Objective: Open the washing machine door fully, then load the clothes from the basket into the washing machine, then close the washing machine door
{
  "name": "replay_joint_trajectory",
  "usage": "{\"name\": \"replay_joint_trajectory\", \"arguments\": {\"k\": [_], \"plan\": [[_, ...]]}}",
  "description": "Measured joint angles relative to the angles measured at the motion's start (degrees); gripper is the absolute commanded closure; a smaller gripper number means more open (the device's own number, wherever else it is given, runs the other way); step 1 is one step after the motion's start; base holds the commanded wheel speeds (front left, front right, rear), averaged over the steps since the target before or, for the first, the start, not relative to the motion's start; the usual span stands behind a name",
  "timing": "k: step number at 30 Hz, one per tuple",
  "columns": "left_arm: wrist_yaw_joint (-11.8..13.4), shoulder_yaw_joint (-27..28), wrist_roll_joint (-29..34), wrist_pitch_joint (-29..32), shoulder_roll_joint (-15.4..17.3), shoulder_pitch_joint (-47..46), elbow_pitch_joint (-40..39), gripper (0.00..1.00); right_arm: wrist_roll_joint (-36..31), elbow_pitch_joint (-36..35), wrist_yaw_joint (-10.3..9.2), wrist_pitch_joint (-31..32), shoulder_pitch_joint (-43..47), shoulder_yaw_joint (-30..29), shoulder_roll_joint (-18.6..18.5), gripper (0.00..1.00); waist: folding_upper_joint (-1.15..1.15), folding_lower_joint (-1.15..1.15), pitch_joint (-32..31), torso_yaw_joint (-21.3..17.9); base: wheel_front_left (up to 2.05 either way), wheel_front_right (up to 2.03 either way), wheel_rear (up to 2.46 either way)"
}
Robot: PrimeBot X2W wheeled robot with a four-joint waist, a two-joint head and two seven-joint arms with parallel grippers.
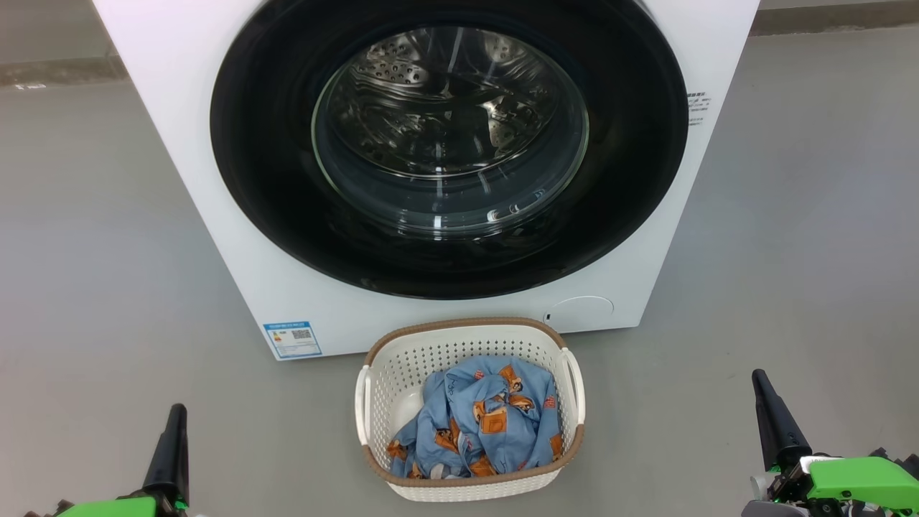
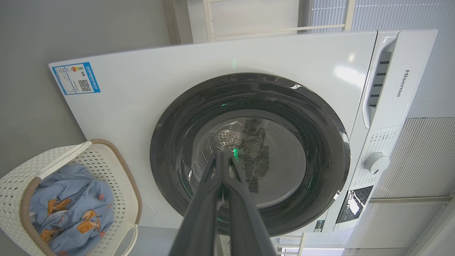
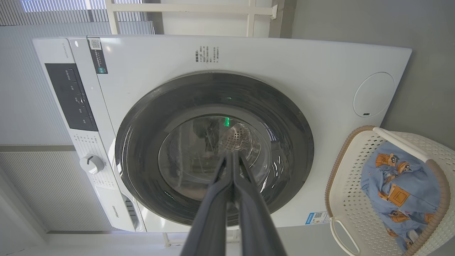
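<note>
While both flank the basket (image 1: pixel 467 322), pointing up | left gripper (image 1: pixel 175 411): pinched together, empty | right gripper (image 1: pixel 761 378): same

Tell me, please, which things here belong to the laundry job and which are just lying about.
Job: white front-loading washing machine; its round glossy black door; cream perforated plastic basket; light blue printed clothes inside it.
Not the job: blue label sticker; round cap; white control knob; grey floor.

Head looks down, wrists level; all share the door (image 1: pixel 449 143).
</note>
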Motion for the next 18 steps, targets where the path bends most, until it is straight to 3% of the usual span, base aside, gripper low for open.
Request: {"name": "replay_joint_trajectory", "arguments": {"k": [18], "plan": [[0.0,0.02,0.0,0.0,-0.01,0.0,0.0,1.0,0.0,0.0,0.0,0.0,0.0,0.0,0.0,1.0,0.0,0.0,0.0,0.0,0.0,0.0,0.0]]}}
